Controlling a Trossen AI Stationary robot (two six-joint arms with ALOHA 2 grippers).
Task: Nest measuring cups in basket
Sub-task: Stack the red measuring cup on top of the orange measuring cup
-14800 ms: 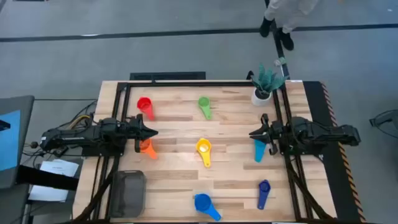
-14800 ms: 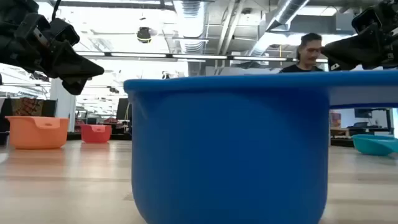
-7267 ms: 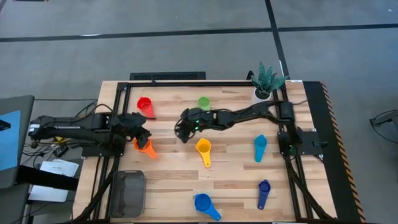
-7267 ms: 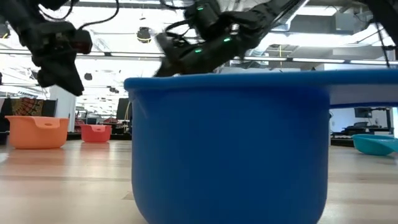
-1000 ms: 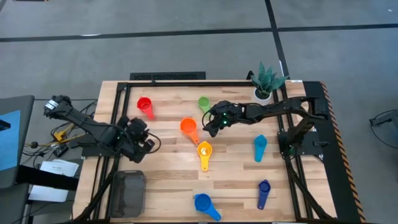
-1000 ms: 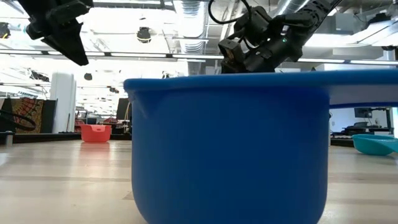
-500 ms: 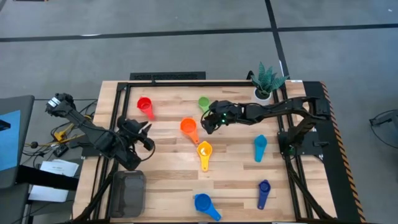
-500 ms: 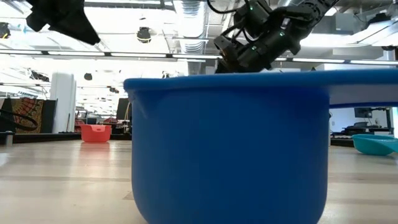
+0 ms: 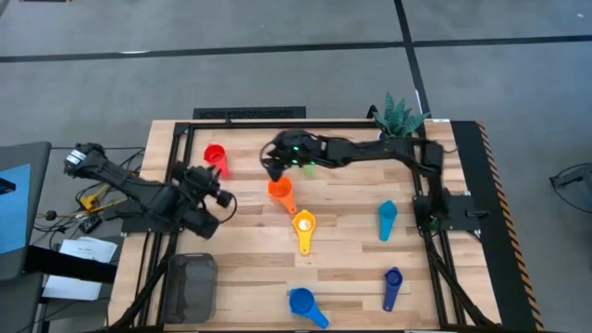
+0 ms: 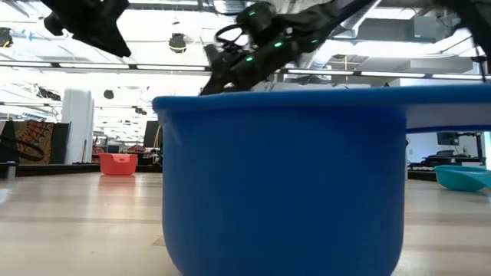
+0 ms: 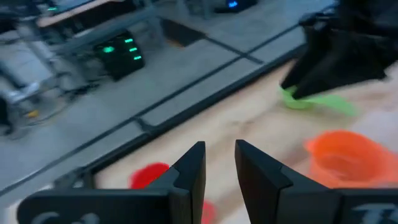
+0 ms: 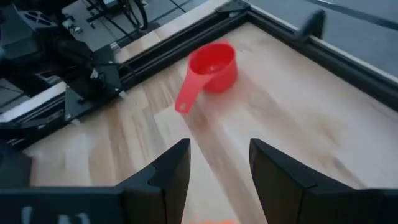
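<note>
Right hand (image 9: 271,163) hangs at upper centre of the high view, fingers apart and empty, just above the orange cup (image 9: 279,189) and beside the green cup (image 9: 306,165), facing the red cup (image 12: 210,70). Left hand (image 9: 220,188), at the left edge of the tabletop (image 9: 351,268), also stands slightly apart and holds nothing.

Risks — the two hands are near each other and could collide; a low pass could knock the orange cup.

The basket (image 9: 191,287) sits at lower left, no cup in it.

No brands or legible writing.
</note>
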